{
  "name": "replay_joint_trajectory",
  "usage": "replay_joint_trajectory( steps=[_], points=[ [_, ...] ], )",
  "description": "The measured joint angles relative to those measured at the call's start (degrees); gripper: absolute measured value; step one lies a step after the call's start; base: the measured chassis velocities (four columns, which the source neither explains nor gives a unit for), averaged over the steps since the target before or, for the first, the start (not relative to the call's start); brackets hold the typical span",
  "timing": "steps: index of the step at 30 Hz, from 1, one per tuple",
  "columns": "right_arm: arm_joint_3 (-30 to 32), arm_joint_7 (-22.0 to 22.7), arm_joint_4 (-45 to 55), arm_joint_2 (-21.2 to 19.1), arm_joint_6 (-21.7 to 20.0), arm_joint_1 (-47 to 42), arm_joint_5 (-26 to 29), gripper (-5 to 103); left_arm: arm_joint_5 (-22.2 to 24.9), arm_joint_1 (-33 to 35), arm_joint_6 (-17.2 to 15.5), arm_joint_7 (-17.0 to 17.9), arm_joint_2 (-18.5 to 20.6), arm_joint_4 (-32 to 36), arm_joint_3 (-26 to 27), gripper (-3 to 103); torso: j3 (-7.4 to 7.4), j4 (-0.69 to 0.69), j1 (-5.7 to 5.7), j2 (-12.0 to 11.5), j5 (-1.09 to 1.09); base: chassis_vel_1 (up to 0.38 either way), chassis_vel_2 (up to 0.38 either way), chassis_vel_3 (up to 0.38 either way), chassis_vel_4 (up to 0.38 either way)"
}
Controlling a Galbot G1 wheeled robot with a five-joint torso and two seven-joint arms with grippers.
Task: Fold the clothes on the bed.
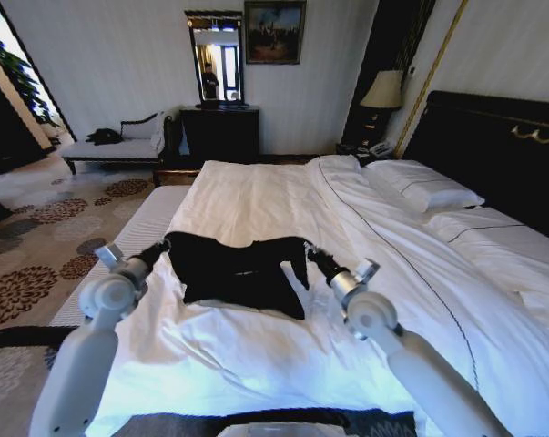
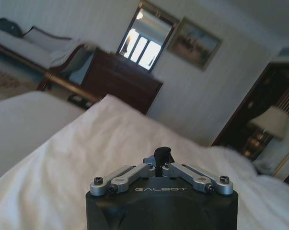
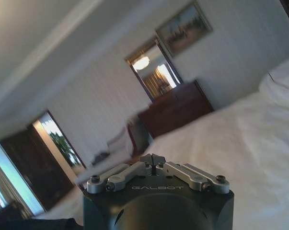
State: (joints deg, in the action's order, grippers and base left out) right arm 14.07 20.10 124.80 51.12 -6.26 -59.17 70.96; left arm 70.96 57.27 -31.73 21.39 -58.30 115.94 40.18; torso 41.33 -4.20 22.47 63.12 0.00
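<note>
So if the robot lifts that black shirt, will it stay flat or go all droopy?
Probably droopy: the black T-shirt already sags between the left gripper and right gripper. It looks light and soft, so it should slide easily over the bed.

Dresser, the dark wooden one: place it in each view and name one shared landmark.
Head view: dresser top centre, against the far wall past the bed.
Left wrist view: dresser beyond the bed, beside the chaise.
Right wrist view: dresser beyond the bed.
Shared landmark: the mirror directly above it.
</note>
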Motion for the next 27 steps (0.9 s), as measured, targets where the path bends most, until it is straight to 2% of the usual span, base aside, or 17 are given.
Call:
replay_joint_trajectory(
  steps=[5,9,15,18,19,22,23,27],
  points=[
    [6.1,-3.0,3.1,-1.6,1.8,-2.5,1.9,0,4.5,-1.8,0.7,1.3,2.7,2.3,2.0,1,0.0,-0.01,0.0,0.0,0.0,0.0,0.0,0.0,0.0],
    [13.0,-4.7,5.8,-3.2,2.6,-3.8,6.0,0,8.4,-4.1,2.0,2.9,5.9,5.0,3.6,1,0.0,-0.01,0.0,0.0,0.01,0.0,0.0,0.0,0.0],
    [19.5,-5.1,9.7,-5.4,2.8,-5.5,9.8,0,13.4,-5.2,2.3,3.6,10.0,9.1,6.2,1,0.0,-0.01,0.0,0.0,0.0,0.0,0.0,0.0,0.0],
    [24.3,-5.1,14.7,-6.9,3.2,-8.0,11.7,0,18.6,-5.1,2.6,3.8,13.4,12.8,9.7,1,-0.01,-0.01,0.0,0.0,0.01,0.0,0.0,0.0,0.0],
    [24.3,-5.1,14.7,-6.9,3.2,-8.0,11.7,0,18.6,-5.1,2.6,3.8,13.4,12.8,9.7,1,-0.01,-0.01,0.0,0.0,0.01,0.0,0.0,0.0,0.0],
    [30.7,-5.7,18.7,-7.6,3.4,-12.6,12.0,0,23.0,-3.3,3.1,3.8,16.5,16.5,14.6,1,-0.01,-0.01,0.0,0.0,-0.02,0.0,0.0,0.0,0.0],
    [30.7,-5.7,18.7,-7.6,3.4,-12.6,12.0,0,23.0,-3.3,3.1,3.8,16.5,16.5,14.6,1,-0.01,-0.01,0.0,0.0,-0.02,0.0,0.0,0.0,0.0],
    [41.1,-7.2,19.0,-9.1,4.2,-20.2,12.1,0,29.5,0.8,4.0,3.8,19.6,20.7,25.1,1,-0.01,-0.01,-0.01,0.0,0.01,0.0,0.0,0.0,0.0]
  ],
)
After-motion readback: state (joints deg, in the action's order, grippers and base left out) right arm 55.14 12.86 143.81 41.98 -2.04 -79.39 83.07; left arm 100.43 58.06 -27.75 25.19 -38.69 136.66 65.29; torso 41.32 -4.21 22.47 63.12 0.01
